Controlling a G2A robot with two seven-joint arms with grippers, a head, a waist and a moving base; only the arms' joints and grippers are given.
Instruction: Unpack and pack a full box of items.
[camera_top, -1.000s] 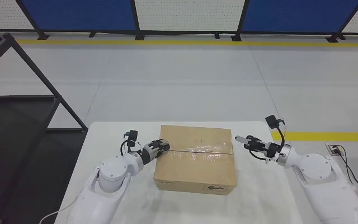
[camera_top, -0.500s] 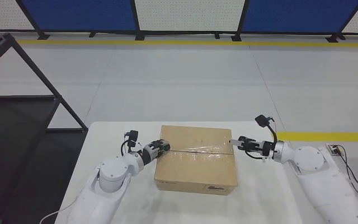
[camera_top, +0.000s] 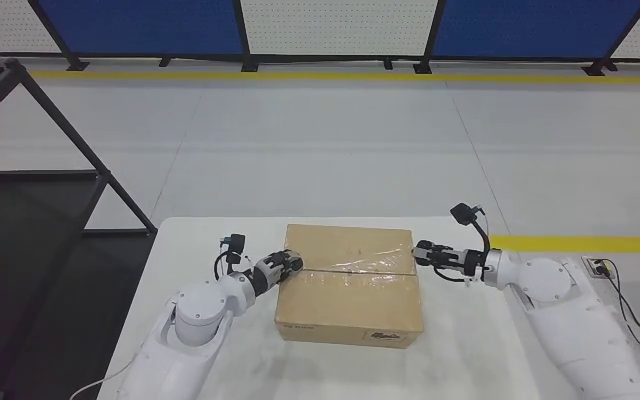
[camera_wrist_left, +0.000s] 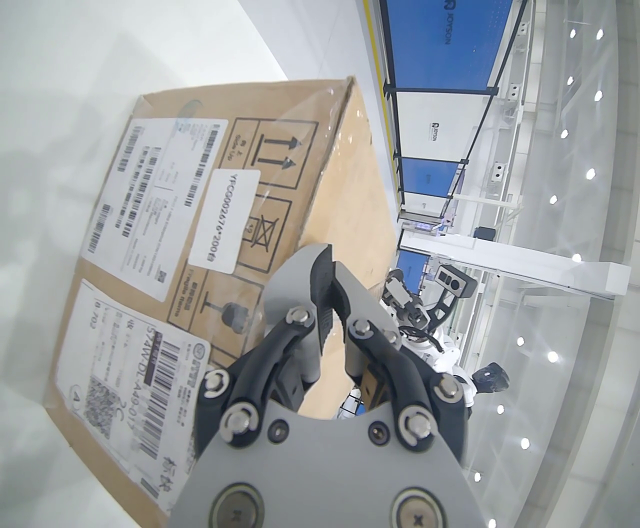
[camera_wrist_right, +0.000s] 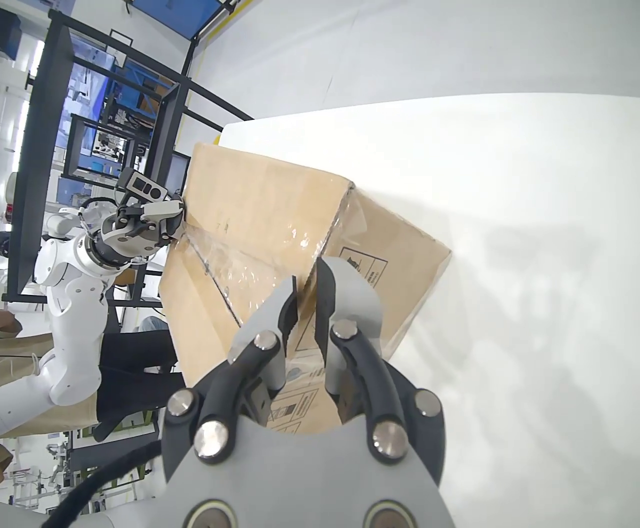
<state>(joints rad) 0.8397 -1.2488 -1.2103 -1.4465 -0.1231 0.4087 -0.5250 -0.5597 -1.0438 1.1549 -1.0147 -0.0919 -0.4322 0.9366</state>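
A brown cardboard box lies taped shut in the middle of the white table; clear tape runs along its top seam. My left gripper rests against the left end of that seam with its fingers shut and nothing held; in the left wrist view the gripper sits at the top edge of the labelled box side. My right gripper is at the right end of the seam. In the right wrist view the gripper is slightly open, with the box's top edge showing between its fingers.
A black metal frame stands off the table's left side. Bare tabletop lies in front of the box and to its right. Blue and white panels close the far end of the floor.
My right gripper has moved left, from a gap beside the box up to its right top edge. The left arm and the box have kept still.
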